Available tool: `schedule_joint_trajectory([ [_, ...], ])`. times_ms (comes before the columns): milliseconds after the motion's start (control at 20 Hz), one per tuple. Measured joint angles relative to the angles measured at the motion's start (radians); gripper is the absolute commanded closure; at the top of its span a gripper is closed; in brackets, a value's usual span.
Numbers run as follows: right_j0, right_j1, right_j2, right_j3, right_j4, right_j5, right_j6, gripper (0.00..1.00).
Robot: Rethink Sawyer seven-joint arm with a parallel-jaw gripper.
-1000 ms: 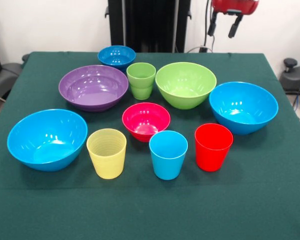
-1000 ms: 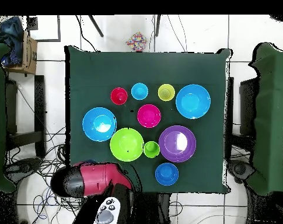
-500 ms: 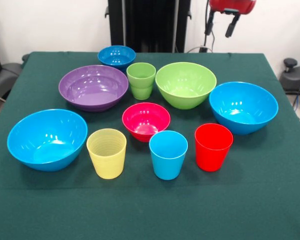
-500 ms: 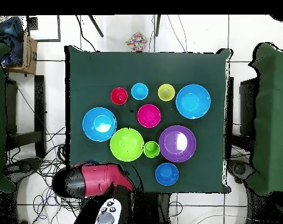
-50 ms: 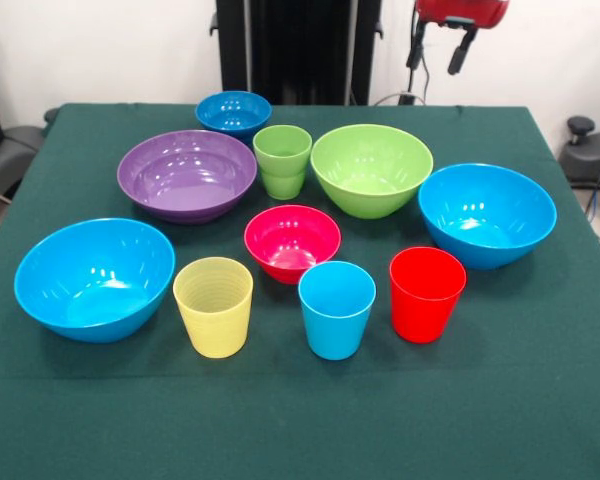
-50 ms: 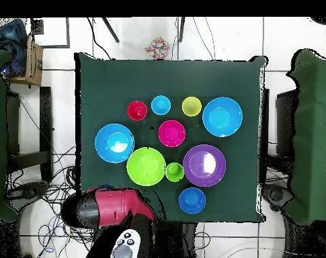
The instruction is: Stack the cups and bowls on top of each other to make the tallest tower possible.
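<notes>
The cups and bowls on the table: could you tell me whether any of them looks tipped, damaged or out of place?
Nothing stands out. All four cups, such as the red cup, stand upright and all six bowls, such as the purple bowl, sit mouth up, each apart on the green tablecloth. Nothing is stacked yet.

A glossy red arm (image 6: 108,207) (black joints and cable) ends in a black two-pronged tool (image 5: 441,52).

We see a purple bowl (image 5: 187,173), lime-green bowl (image 5: 371,168), pink-red bowl (image 5: 292,240) and ribbed pale yellow cup (image 5: 213,305) on the dark green tablecloth (image 5: 300,420).
</notes>
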Motion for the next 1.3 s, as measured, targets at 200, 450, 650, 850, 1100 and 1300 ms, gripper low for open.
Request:
schedule_joint_trajectory([
  [200,0.000,0.000,-0.001,0.000,0.000,0.000,0.000,0.00],
  [450,0.001,0.000,-0.001,0.000,0.000,0.000,0.000,0.00],
  [650,0.003,0.000,-0.001,0.000,0.000,0.000,0.000,0.00],
  [850,0.004,0.000,-0.001,0.000,0.000,0.000,0.000,0.00],
  [1100,0.011,0.000,-0.002,0.000,0.000,0.000,0.000,0.00],
  [1300,0.013,0.000,-0.002,0.000,0.000,0.000,0.000,0.00],
])
